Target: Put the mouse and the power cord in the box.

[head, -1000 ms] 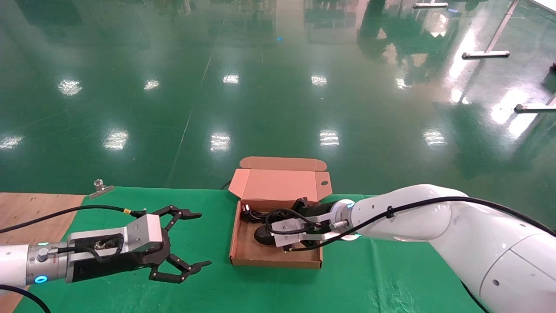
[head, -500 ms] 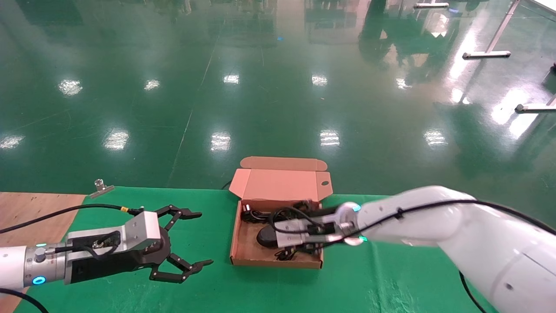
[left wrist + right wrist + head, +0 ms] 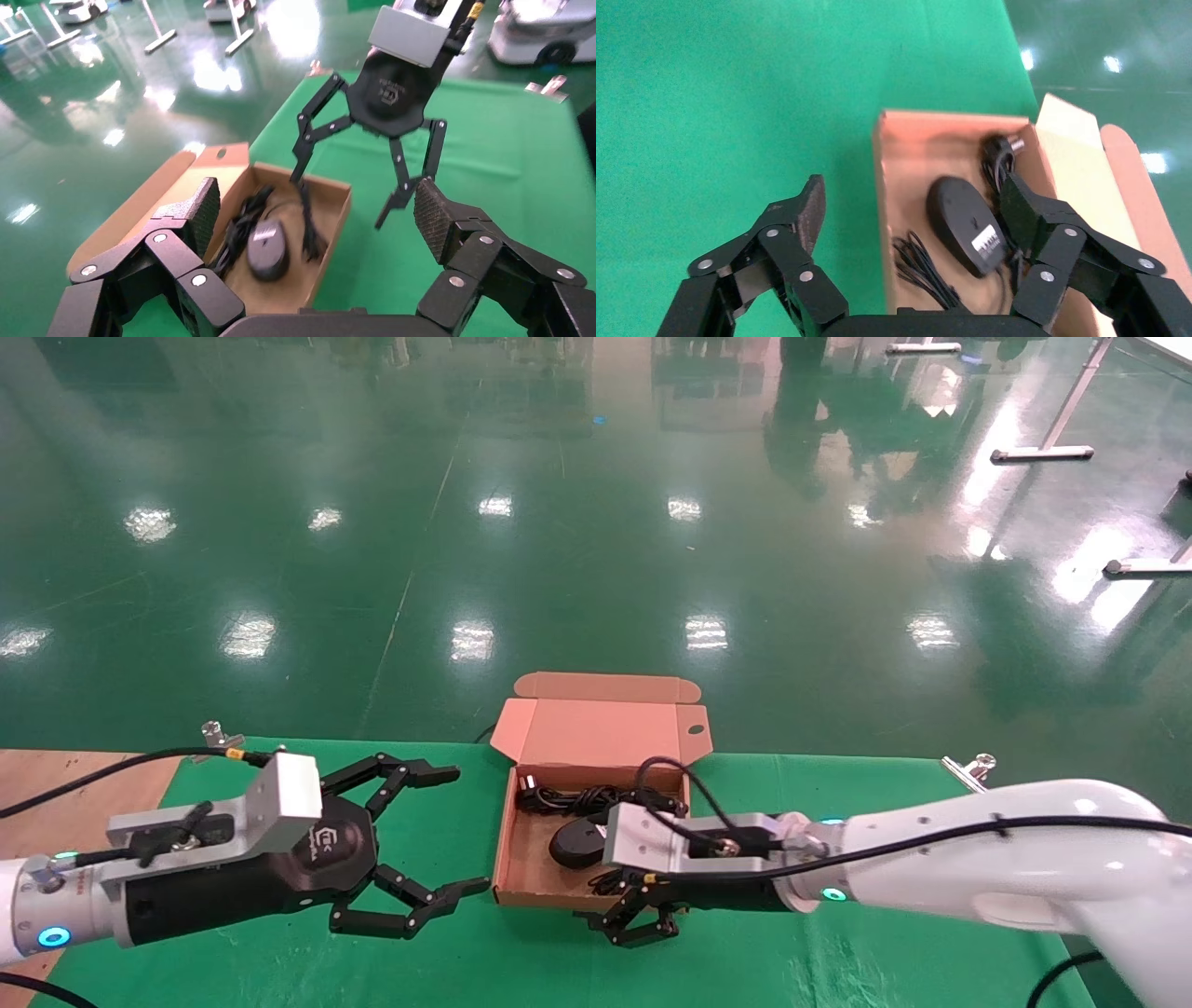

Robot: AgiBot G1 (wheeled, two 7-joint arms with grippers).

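Observation:
The tan-pink box [image 3: 559, 897] lies open on the green cloth, its lid [image 3: 605, 733] leaning back. Inside rests the black mouse [image 3: 577, 845] with a white label [image 3: 965, 225]. The coiled black power cord [image 3: 577, 796] lies along the box's far wall [image 3: 1000, 158]. A thin wire bundle [image 3: 923, 267] lies beside the mouse. My right gripper [image 3: 638, 919] hangs open over the box's near right corner, holding nothing. My left gripper [image 3: 456, 831] is open a short way left of the box, facing it [image 3: 316, 210]; the mouse [image 3: 267, 247] shows between its fingers.
Metal clips [image 3: 216, 736] [image 3: 968, 768] pin the cloth at the table's far edge. Bare wood [image 3: 56, 784] shows at the far left. Green cloth [image 3: 838, 971] spreads to the right of the box. Beyond the table is shiny green floor.
My right gripper has drawn back out of the box to its near edge, leaving the mouse inside. My left gripper has moved closer to the box.

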